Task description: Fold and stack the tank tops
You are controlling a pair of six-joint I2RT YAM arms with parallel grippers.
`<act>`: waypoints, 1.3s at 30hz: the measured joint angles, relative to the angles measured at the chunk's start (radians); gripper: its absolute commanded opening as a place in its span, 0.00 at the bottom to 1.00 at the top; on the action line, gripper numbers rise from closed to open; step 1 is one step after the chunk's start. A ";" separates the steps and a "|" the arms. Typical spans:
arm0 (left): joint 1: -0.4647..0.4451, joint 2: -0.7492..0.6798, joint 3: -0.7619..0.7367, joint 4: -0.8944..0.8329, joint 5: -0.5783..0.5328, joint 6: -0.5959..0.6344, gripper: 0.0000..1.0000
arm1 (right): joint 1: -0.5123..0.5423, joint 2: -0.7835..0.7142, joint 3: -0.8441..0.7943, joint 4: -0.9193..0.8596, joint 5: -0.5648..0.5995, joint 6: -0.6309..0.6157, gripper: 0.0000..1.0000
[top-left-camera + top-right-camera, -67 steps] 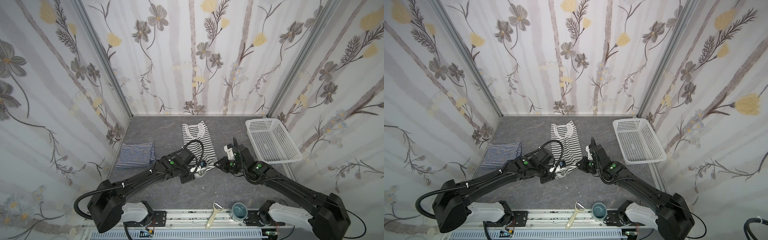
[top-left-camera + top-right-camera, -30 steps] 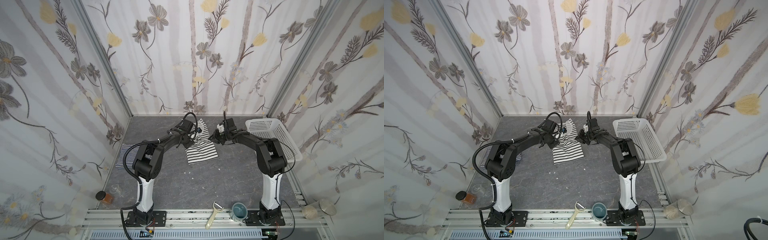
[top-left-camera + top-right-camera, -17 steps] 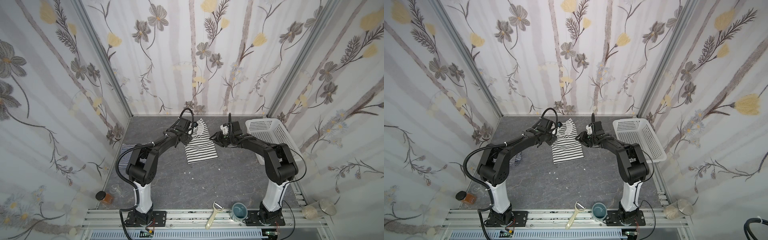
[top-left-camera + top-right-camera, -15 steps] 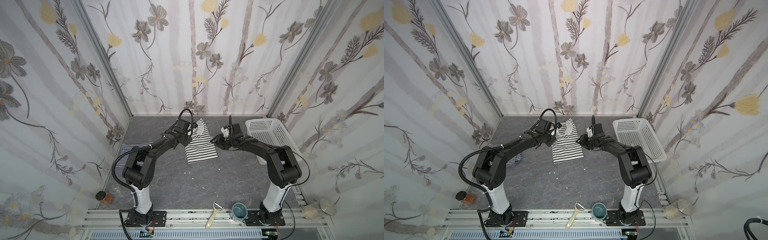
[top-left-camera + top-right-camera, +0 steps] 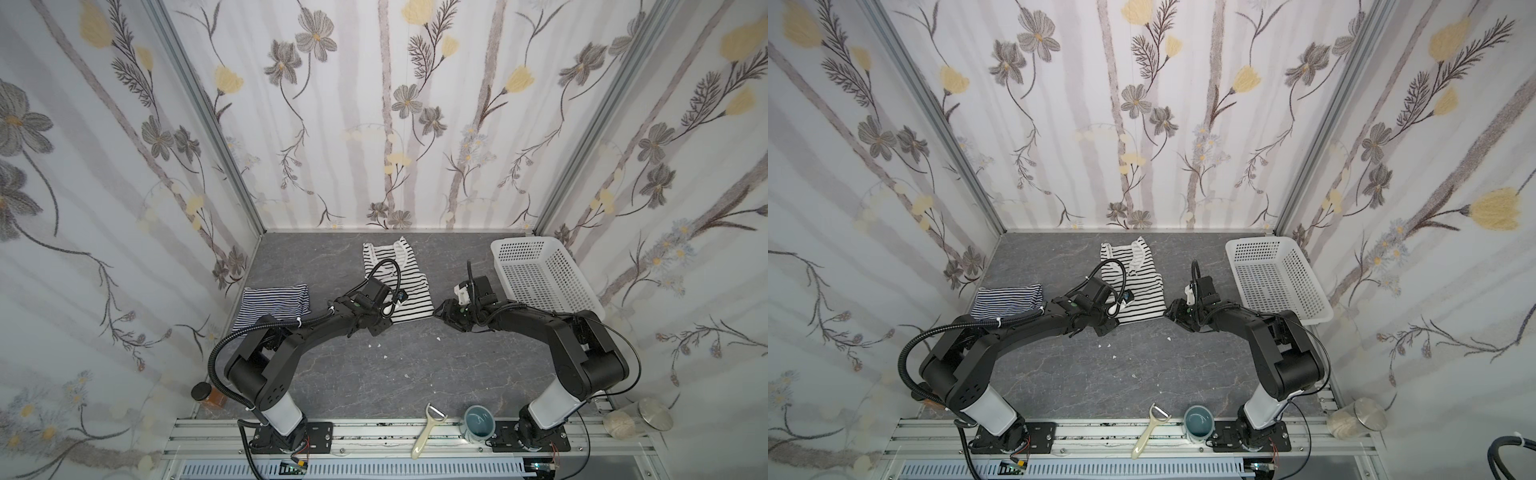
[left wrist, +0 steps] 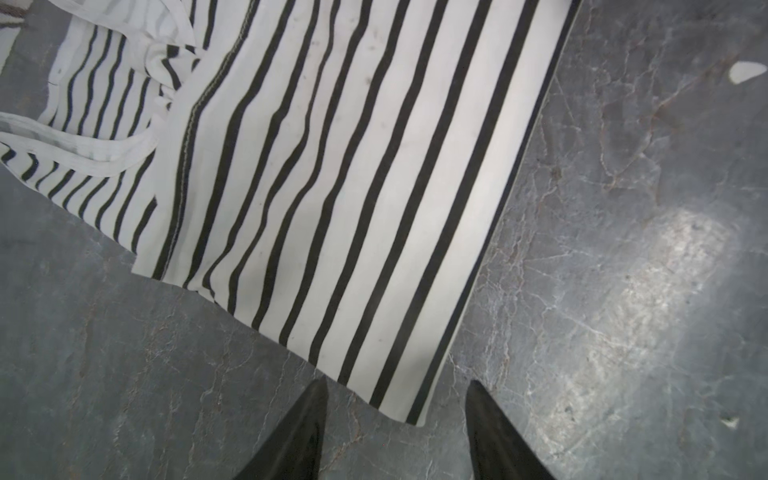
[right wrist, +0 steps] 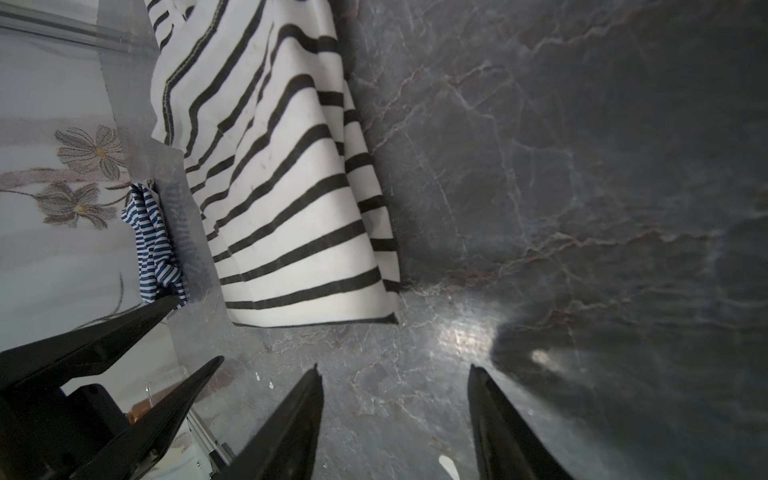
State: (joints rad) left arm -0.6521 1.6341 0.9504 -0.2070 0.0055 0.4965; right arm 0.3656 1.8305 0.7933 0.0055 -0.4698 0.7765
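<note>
White knit tank top with wide black stripes [image 5: 411,291] lies folded on the grey marbled table [image 5: 374,374], centre-back. Navy fine-striped knit tank top [image 5: 274,301] lies folded, well left of it. Left gripper [image 6: 397,381] is spread, with the white top's near corner between its jaws, not pinched. Right gripper [image 7: 394,368] is spread and empty, just beside the other near corner.

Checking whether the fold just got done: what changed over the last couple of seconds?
The left gripper and right gripper carried the near hem of the white black-striped top toward its straps, folding it over, then let go and drew back; both are now open and empty. The navy striped top and basket stayed put.
</note>
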 measured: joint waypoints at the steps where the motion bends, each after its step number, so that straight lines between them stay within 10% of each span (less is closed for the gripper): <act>1: 0.000 -0.008 -0.003 0.006 -0.003 -0.003 0.55 | 0.001 0.013 -0.003 0.016 -0.008 0.006 0.58; 8: 0.000 -0.044 -0.031 0.039 -0.005 -0.007 0.55 | 0.000 0.122 0.026 0.203 -0.087 0.061 0.52; 18: 0.000 -0.033 -0.071 0.060 -0.010 -0.002 0.56 | 0.001 0.135 0.041 0.237 -0.120 0.106 0.00; 39: 0.002 0.111 -0.055 0.146 -0.006 0.023 0.45 | 0.025 0.031 0.133 0.198 -0.154 0.124 0.00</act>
State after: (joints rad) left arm -0.6506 1.7451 0.8955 -0.0605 -0.0010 0.5190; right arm 0.3908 1.8610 0.9264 0.2035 -0.6235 0.9001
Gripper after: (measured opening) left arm 0.500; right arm 0.048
